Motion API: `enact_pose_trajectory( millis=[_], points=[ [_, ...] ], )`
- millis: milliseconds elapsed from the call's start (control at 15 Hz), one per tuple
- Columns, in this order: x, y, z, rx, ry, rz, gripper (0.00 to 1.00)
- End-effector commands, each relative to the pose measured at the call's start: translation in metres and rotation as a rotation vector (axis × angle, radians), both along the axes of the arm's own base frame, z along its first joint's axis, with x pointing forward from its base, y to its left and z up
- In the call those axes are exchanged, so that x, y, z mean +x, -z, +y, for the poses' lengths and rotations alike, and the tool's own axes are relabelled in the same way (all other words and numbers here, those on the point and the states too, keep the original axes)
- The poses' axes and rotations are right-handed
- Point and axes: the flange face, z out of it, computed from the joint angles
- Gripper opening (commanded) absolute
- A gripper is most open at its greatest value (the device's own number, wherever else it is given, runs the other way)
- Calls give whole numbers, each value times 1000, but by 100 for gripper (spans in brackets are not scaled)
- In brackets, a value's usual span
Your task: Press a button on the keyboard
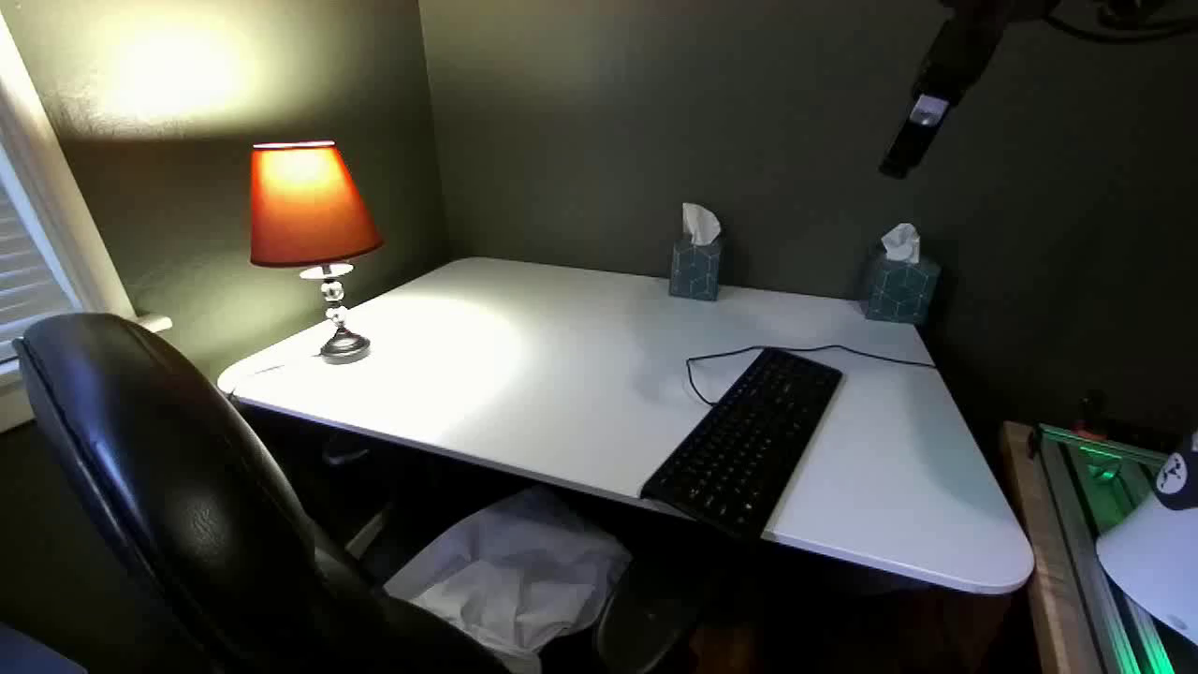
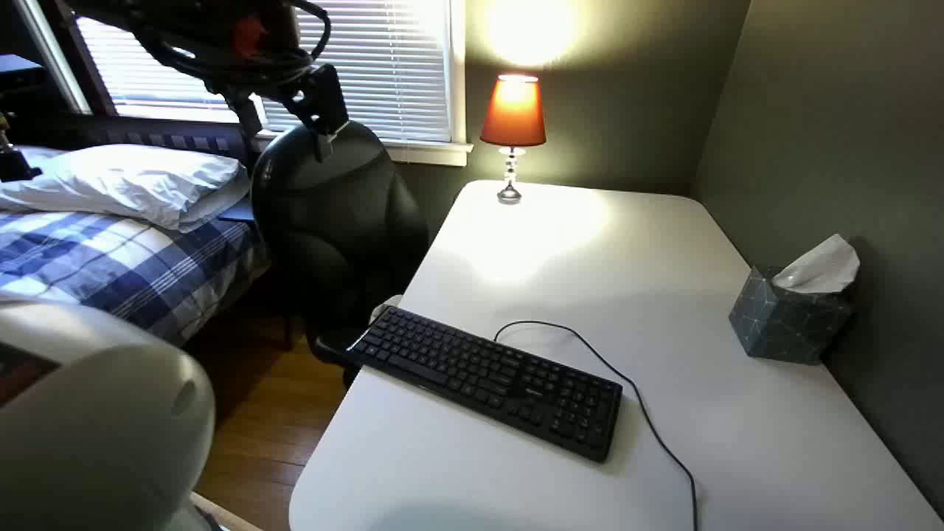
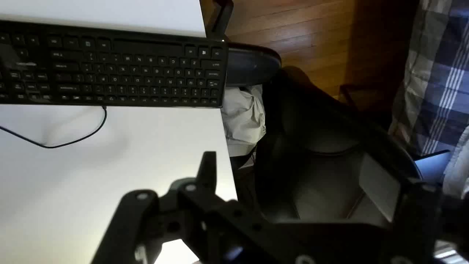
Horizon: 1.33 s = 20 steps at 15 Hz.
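The long black keyboard lies flat on the white desk, with one end sticking out past the desk's edge. It also shows in an exterior view and at the upper left of the wrist view. Its thin black cable curves over the desk top. My gripper hangs in the air well above the desk, apart from the keyboard. In the wrist view the gripper has its fingers wide apart with nothing between them; the desk edge and chair show behind.
The white desk carries an orange-shaded lamp and tissue boxes by the wall. A black chair stands at the desk's edge, beside a white bag. A bed stands beyond.
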Motion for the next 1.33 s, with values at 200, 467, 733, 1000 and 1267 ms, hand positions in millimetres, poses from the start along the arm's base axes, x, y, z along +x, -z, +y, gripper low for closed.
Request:
enact_pose_trajectory(
  millis=[200, 467, 733, 1000, 1267],
  points=[
    [-1, 16, -1, -7, 1, 39, 100],
    [-1, 17, -1, -7, 1, 39, 100],
    [13, 14, -28, -3, 85, 36, 100],
    [27, 21, -73, 18, 205, 45, 100],
    [39, 35, -115, 39, 312, 56, 100]
  ],
)
